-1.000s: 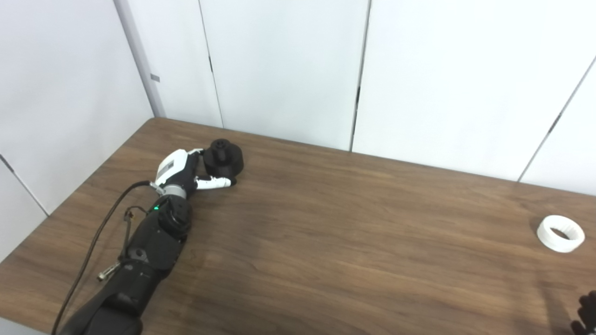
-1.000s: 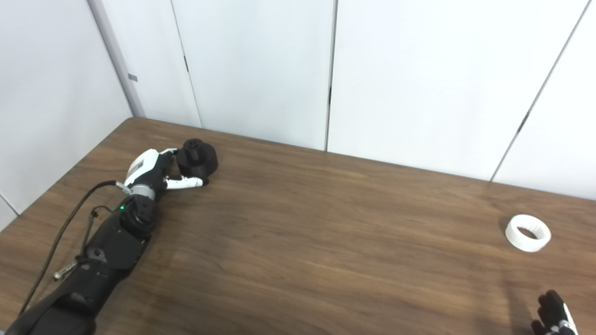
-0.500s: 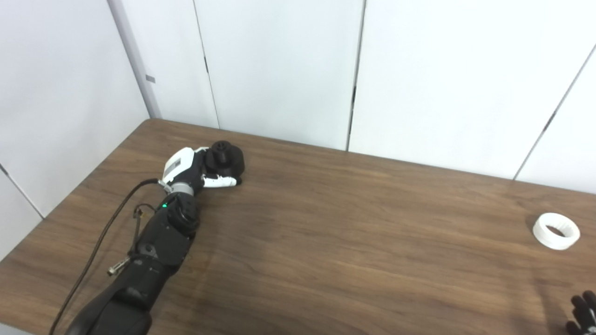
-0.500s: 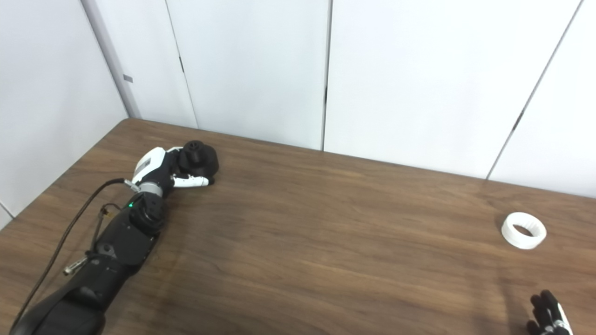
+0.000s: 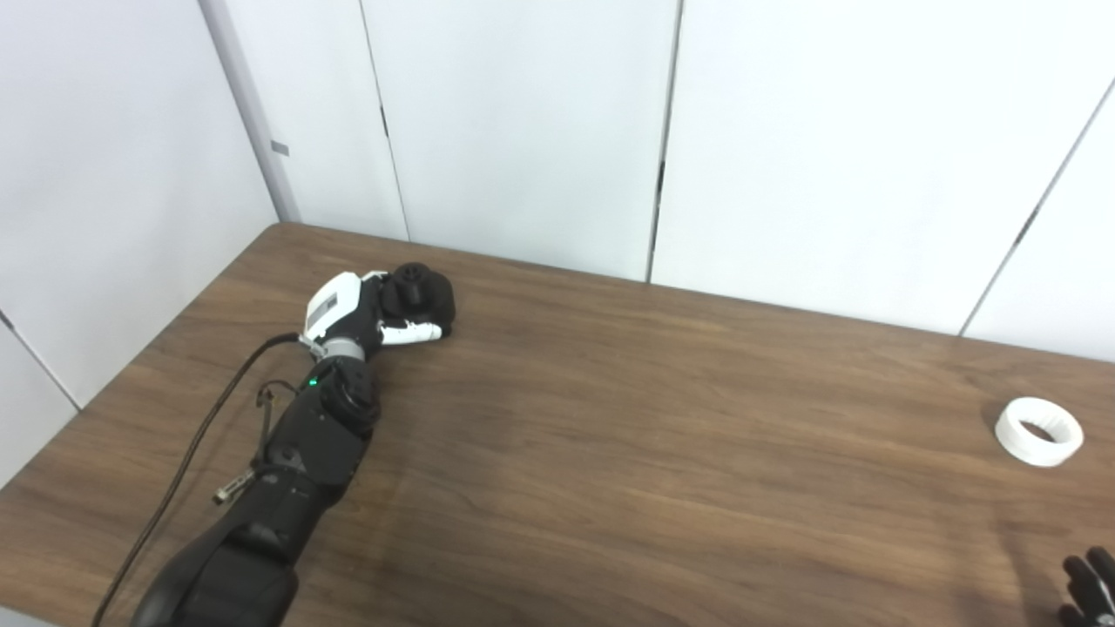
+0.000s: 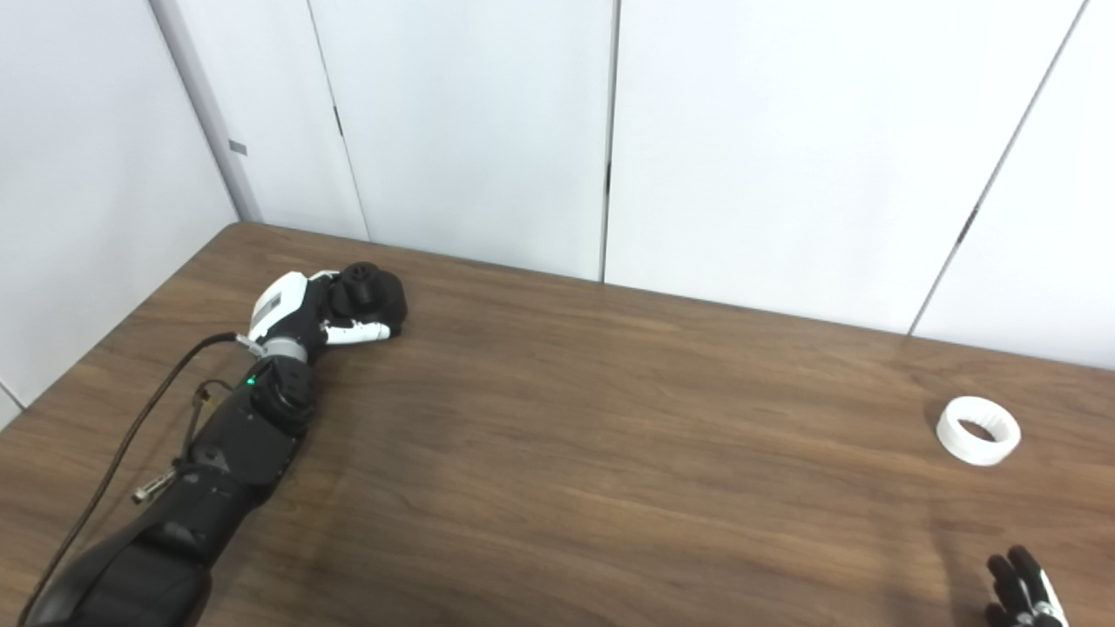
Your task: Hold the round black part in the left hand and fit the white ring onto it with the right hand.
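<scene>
Round black part (image 5: 421, 293) not yet gripped at far left of the surface (image 5: 610, 453), white ring (image 5: 1039, 431) lying untouched at far right.

Inside the still open left hand (image 5: 366, 312), a straight finger along the part's near side, with the part resting on or just above the wood; cannot tell which. Could slip or roll out on lifting, since the coming hold looks one-sided and low on the body. Could also end up with fingers covering the seat meant for the ring. Right hand (image 6: 1021, 594) barely in view at the bottom corner, only dark fingertips showing, apparently spread and holding nothing; well apart from the ring, so a long reach and a risk of nudging the light ring away. Counted: one black part, one white ring, two hands.
</scene>
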Controlling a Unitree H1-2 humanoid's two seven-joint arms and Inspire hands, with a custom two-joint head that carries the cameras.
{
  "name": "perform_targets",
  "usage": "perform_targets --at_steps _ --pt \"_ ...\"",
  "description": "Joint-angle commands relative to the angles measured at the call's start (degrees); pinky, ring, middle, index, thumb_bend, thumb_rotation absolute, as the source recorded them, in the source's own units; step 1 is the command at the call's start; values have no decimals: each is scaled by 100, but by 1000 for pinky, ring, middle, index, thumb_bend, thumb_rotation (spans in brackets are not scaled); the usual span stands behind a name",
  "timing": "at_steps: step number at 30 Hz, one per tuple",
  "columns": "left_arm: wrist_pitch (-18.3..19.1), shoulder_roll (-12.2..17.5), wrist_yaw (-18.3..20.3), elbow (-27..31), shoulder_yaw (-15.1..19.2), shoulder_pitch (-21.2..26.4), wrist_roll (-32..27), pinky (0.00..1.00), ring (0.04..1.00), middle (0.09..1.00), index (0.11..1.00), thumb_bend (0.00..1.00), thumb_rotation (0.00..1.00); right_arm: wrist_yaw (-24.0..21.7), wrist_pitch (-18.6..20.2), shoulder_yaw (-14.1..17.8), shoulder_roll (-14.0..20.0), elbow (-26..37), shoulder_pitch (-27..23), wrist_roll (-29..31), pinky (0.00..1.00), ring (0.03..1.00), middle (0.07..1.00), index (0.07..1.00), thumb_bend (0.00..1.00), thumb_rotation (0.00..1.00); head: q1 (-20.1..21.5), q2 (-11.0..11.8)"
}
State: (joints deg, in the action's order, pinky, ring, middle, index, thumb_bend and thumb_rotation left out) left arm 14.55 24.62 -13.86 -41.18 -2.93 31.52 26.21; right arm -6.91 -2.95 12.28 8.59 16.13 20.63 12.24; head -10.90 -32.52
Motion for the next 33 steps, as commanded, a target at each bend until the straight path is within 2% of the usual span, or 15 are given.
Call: perform_targets --at_steps 1,9,12,16,19,20,21,22,24,27,33 --pt "55 154 -95 90 49 298 -19 1000 958 902 813 1000 359 -33 -215 -10 58 180 -100 65 1000 1000 953 947 629 1000 -3 -6" --pt "109 160 -138 -17 -108 287 112 972 948 894 778 1000 353 36 -140 -11 36 258 -79 -20 1000 993 942 943 613 1000 2 -29" --pt "276 165 -95 31 -169 290 153 963 942 885 756 1000 349 19 -184 -1 55 250 -77 -8 1000 992 938 941 609 1000 -22 -53" --pt "435 162 -166 25 -207 322 194 969 928 864 697 955 282 32 -164 2 56 308 -63 -33 1000 989 936 927 615 1000 -15 -62" --pt "252 120 -431 -40 -123 317 124 967 912 835 629 924 223 8 -171 7 77 303 -66 -2 1000 992 939 926 614 1000 -15 -62" --pt "164 96 -507 -47 -60 306 58 987 914 821 545 689 132 2 -172 6 83 304 -67 -3 1000 996 942 929 611 1000 -15 -62" --pt "106 76 -545 -51 -7 299 -1 993 911 813 515 609 99 2 -166 7 86 313 -67 -5 1000 998 944 930 606 1000 -20 -55" --pt "76 65 -562 -53 21 293 -33 956 894 800 498 568 77 11 -147 6 82 331 -66 -9 1000 999 943 930 597 1000 -13 -67" --pt "15 72 -570 -124 14 300 -38 857 860 776 484 533 54 19 -128 1 77 345 -70 -19 1000 994 939 927 604 1000 3 -63" --pt "-19 80 -578 -142 -26 284 -6 769 829 763 481 524 48 40 -116 8 61 343 -70 -24 1000 990 932 924 620 1000 12 -62" --pt "-181 101 -641 -183 -71 284 -3 697 813 766 483 522 48 68 -120 5 55 300 -100 -77 1000 985 931 924 631 1000 43 -29"
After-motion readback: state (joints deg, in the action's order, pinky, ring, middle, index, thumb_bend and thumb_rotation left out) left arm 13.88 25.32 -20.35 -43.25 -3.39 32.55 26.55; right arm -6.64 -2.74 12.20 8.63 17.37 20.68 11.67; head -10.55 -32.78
